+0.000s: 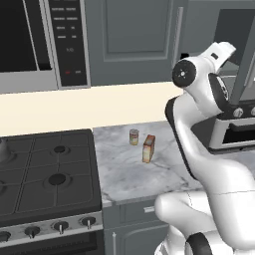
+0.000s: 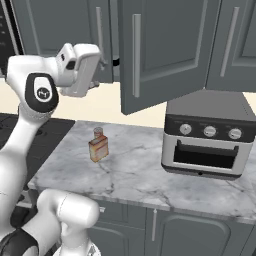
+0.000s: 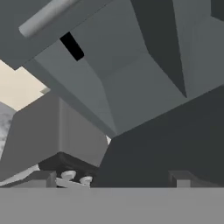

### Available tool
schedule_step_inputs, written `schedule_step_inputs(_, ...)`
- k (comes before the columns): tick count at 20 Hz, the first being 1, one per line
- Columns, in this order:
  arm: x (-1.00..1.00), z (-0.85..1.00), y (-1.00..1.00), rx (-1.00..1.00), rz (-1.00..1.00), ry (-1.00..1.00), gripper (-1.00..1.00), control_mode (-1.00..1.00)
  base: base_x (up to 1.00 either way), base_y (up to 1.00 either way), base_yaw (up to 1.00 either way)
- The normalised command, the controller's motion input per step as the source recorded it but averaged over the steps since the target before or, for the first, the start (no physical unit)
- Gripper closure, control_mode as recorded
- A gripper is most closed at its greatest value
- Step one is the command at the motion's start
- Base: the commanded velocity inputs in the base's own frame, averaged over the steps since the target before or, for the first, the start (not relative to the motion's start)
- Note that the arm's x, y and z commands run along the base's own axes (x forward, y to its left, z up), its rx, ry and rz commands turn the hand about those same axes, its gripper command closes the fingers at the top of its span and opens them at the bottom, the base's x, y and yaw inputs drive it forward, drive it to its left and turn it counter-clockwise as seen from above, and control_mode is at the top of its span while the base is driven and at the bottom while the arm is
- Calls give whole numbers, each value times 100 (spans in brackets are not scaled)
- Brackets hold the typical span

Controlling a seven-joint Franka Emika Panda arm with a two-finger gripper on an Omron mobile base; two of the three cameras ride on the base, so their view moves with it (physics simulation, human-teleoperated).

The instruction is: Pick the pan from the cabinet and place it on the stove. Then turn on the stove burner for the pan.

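The cabinet (image 2: 165,50) is the grey wall cupboard above the counter; one door stands swung out, its bar handle (image 2: 136,55) facing me. My white hand (image 2: 80,67) is raised just left of that door, in front of the cupboard. In the hand view my gripper (image 3: 113,177) is open with nothing between its fingertips (image 3: 43,177), and it looks into the cabinet's grey inside (image 3: 131,87). The pan's black handle sticks out of the cabinet. The black stove (image 1: 50,169) lies at the lower left, with its larger burner (image 1: 57,179) near the front and dark knobs (image 1: 60,226) on the steel strip.
A small tin can (image 1: 133,137) and an orange box (image 1: 148,148) stand on the marble counter (image 1: 139,174). A dark toaster oven (image 2: 207,135) sits on the counter to the right, under the open door. The microwave (image 1: 30,40) hangs above the stove.
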Motion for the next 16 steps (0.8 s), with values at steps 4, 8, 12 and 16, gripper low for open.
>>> schedule_step_inputs(4,46,-16,-20,-1,-9,19,-100,-100,0,0,0)
schedule_step_inputs(8,34,-12,-37,0,-10,17,-100,-100,0,0,0)
schedule_step_inputs(12,16,-6,-48,0,-7,12,-100,-100,0,0,0)
schedule_step_inputs(16,3,-5,-57,0,-6,7,-100,-100,0,0,0)
